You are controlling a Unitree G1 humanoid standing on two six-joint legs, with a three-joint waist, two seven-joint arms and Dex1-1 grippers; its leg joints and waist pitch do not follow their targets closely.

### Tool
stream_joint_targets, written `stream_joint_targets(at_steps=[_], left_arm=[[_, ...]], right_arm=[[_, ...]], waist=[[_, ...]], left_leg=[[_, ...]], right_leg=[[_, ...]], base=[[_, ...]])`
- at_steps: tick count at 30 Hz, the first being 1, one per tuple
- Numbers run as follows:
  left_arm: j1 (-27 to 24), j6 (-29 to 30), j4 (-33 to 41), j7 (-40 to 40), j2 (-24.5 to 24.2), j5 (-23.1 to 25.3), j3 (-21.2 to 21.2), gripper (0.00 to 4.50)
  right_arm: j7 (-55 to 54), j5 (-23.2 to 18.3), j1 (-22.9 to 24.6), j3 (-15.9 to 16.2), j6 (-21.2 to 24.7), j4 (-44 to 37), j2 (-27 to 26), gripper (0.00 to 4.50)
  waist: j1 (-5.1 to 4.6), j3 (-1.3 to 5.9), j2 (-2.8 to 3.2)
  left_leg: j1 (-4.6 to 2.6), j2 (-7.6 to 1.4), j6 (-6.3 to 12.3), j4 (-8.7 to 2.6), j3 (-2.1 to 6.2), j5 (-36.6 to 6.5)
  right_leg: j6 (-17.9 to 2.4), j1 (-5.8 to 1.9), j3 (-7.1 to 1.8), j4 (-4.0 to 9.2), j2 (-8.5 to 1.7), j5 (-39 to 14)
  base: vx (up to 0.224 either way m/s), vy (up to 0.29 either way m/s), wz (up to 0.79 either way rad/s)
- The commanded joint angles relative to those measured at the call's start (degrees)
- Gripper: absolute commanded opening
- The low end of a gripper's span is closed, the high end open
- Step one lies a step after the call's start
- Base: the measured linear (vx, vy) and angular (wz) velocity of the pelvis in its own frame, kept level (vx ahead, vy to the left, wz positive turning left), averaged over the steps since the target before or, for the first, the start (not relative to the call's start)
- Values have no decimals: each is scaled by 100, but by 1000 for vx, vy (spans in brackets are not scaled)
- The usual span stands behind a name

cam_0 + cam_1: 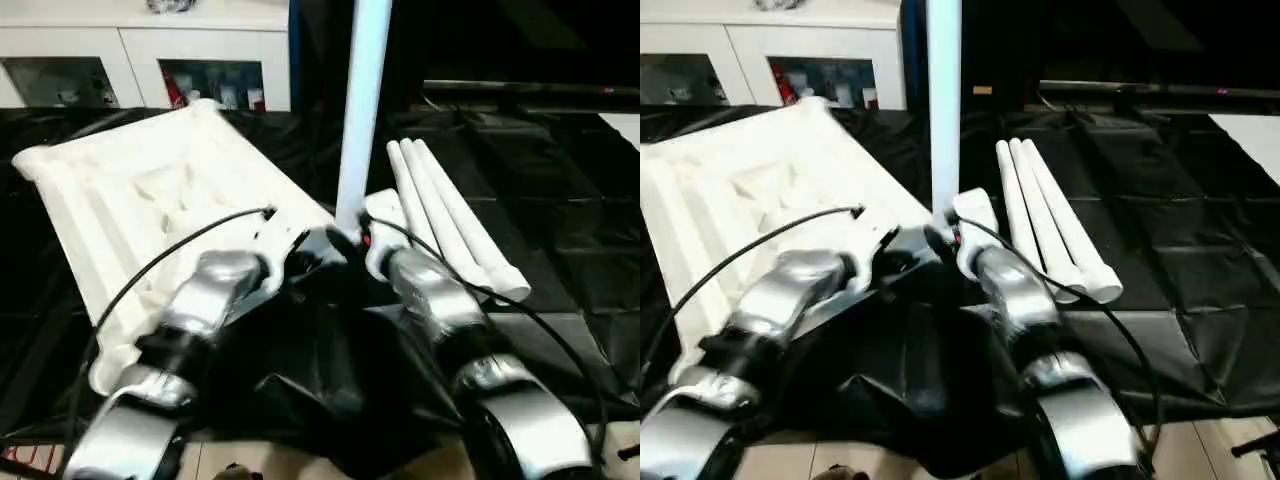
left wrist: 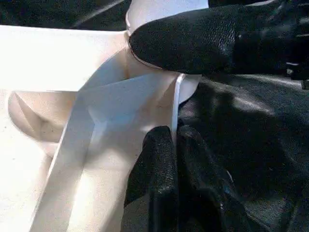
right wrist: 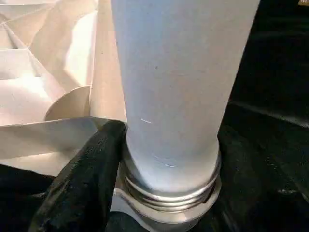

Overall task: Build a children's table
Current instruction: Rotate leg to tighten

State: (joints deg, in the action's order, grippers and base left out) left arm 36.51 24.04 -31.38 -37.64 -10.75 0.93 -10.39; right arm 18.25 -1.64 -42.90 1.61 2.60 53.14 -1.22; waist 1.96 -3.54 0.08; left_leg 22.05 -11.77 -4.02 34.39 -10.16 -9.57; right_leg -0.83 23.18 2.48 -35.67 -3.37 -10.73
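The white tabletop lies upside down, ribs up, on the black-covered surface. One white leg stands upright in its near right corner socket, with threads showing at the base. My right gripper is closed around the foot of that leg, and one black finger presses against its side. My left gripper is shut on the tabletop's thin rim wall just beside the socket. The right gripper's finger crosses close in front of it. Three more legs lie side by side to the right.
A white cabinet with glass doors stands behind the tabletop. Black sheeting covers the work surface and hangs crumpled over the near edge between my forearms. Black cables loop over both silver forearms.
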Motion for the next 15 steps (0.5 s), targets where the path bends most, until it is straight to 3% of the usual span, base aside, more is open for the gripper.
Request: stream_joint_targets(at_steps=[1, 2, 4, 8, 11, 15], left_arm=[[288, -223, 132, 399, 184, -110, 180, 0], [264, -246, 172, 338, 183, -114, 144, 0], [160, -266, 309, 156, 144, -159, 88, 0], [-23, -310, 472, -152, -16, -179, -12, 0], [-252, -434, 677, -695, -289, -203, -131, 0], [-434, -379, 927, -1190, -556, -304, -232, 0]], right_arm=[[620, -43, 69, 366, 56, 194, -525, 330], [650, -76, 44, 331, 55, 232, -539, 344], [780, -131, 30, 270, 33, 254, -498, 351], [1019, -111, 46, 259, -88, 267, -314, 391], [1746, -82, 213, 400, -187, 24, 98, 397], [2502, -112, 473, 532, -129, -432, 614, 443]], waist=[[12, 450, 4], [28, 452, -26], [33, 446, -8], [11, 432, 4], [3, 434, 29], [23, 423, 24]], left_leg=[[-92, -100, 97, -374, 20, -986], [-87, -99, 209, -373, 14, -843], [-87, -102, 254, -370, 12, -870], [-87, -109, 206, -384, 18, -1019], [-85, -120, 250, -380, 23, -1043], [-101, -134, 242, -388, 19, -1138]], right_leg=[[-1291, -298, -222, 394, -387, -622], [-1335, -309, -217, 371, -387, -414], [-1353, -310, -217, 383, -400, -471], [-1339, -303, -212, 402, -397, -711], [-1377, -312, -212, 395, -390, -596], [-1429, -303, -216, 398, -390, -677]], base=[[0, 0, 0], [0, 0, 0], [0, 0, 0], [0, 0, 0], [0, 0, 0], [0, 0, 0]])
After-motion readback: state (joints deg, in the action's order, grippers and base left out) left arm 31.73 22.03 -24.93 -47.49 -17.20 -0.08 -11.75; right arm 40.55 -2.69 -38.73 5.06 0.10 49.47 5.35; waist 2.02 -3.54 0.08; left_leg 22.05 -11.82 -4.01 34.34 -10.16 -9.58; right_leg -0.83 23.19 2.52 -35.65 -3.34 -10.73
